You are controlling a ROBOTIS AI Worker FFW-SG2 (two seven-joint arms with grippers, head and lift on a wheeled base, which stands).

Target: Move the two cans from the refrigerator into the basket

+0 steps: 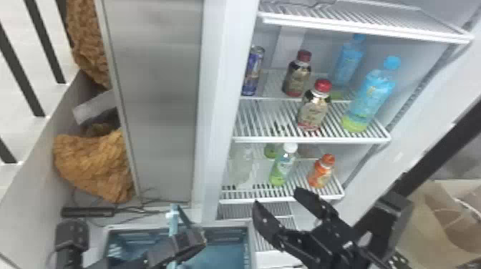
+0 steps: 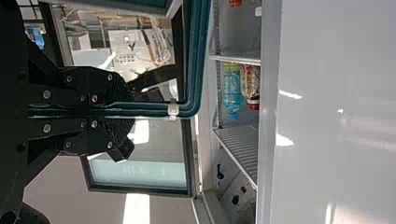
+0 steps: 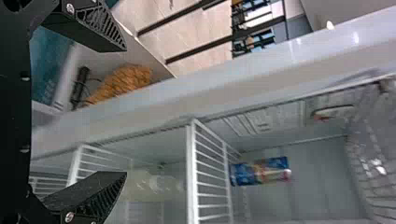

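Left gripper [image 1: 180,229] clamping basket [image 1: 143,226]; right gripper [image 1: 276,197] gaping near fridge [image 1: 211,118]; shelves [image 1: 311,140] holding bottles [image 1: 371,96], can [image 1: 252,71]; brown bundle [image 1: 93,164] lying left.

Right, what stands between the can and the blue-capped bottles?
Two red-capped bottles stand between the can and the blue-capped bottles, in the head view.

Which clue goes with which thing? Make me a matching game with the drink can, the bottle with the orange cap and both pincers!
Things
1. drink can
2. orange-capped bottle
3. left pincer
4. right pincer

Clues
A. open
B. just right of the white-capped bottle
C. mostly blue
D. shut on the basket handle

Pairs: 1-C, 2-B, 3-D, 4-A
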